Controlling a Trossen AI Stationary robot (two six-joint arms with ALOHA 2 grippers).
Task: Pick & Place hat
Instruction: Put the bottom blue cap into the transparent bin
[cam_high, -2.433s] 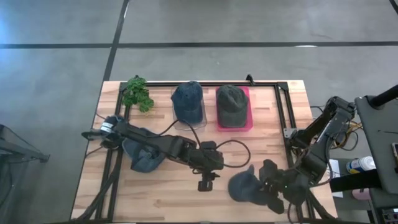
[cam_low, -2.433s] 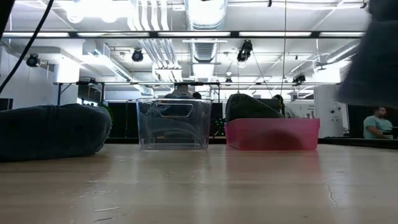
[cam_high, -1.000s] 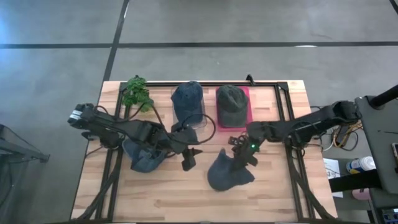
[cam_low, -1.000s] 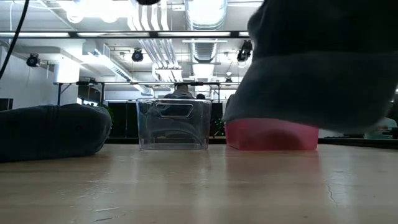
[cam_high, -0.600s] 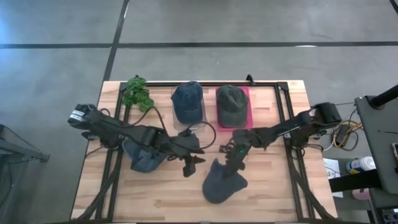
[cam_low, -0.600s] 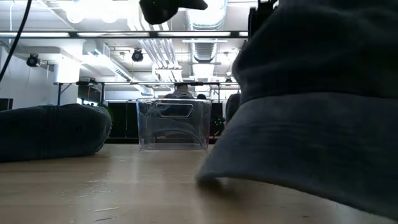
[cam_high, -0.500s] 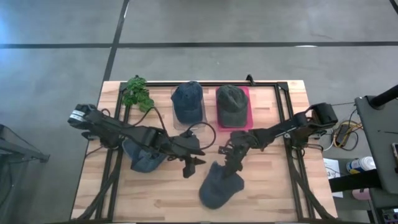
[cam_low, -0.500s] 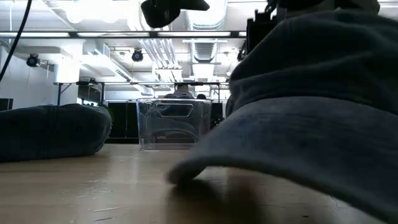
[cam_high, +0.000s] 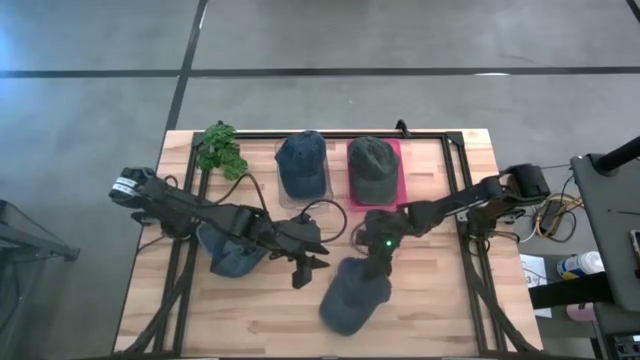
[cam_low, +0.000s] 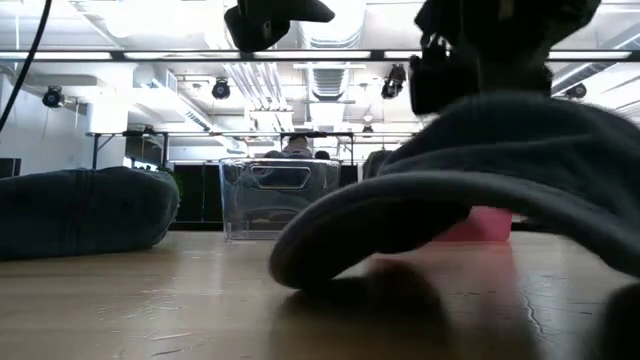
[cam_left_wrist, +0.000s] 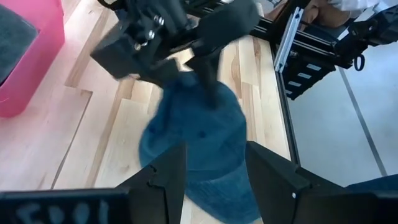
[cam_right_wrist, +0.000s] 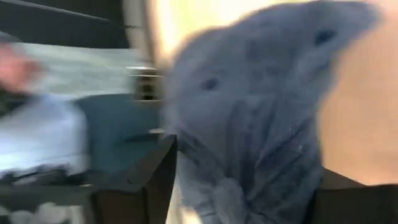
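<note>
A blue denim hat (cam_high: 352, 298) lies near the middle of the table toward its near edge, with its brim (cam_low: 330, 240) on the wood. My right gripper (cam_high: 378, 265) stands over the hat's far end. It is open, and in the right wrist view (cam_right_wrist: 249, 186) the crown (cam_right_wrist: 249, 118) fills the gap between its fingers. My left gripper (cam_high: 305, 268) hovers open just left of the hat, above the table. In its wrist view (cam_left_wrist: 214, 180) nothing lies between the fingers, and the hat (cam_left_wrist: 199, 143) shows beyond them. My right gripper comes at the hat slanting down from the table's far right, one finger (cam_right_wrist: 165, 180) on each side of the crown's far end. The hat rests on the table. Whether the open fingers touch the cloth, I cannot tell.
A second blue hat (cam_high: 232, 250) lies under the left arm at the table's left. At the back stand a clear bin holding a blue hat (cam_high: 302, 162), a pink bin holding a dark green hat (cam_high: 373, 170) and a green plant (cam_high: 221, 150). A black frame (cam_high: 455, 190) borders the work area.
My right gripper has sunk and moved left and toward the table's back with the hat. The hat hung clear of the wood and now lies on it, brim down and pointing to the near left. My left gripper has moved a little to the left and turned.
</note>
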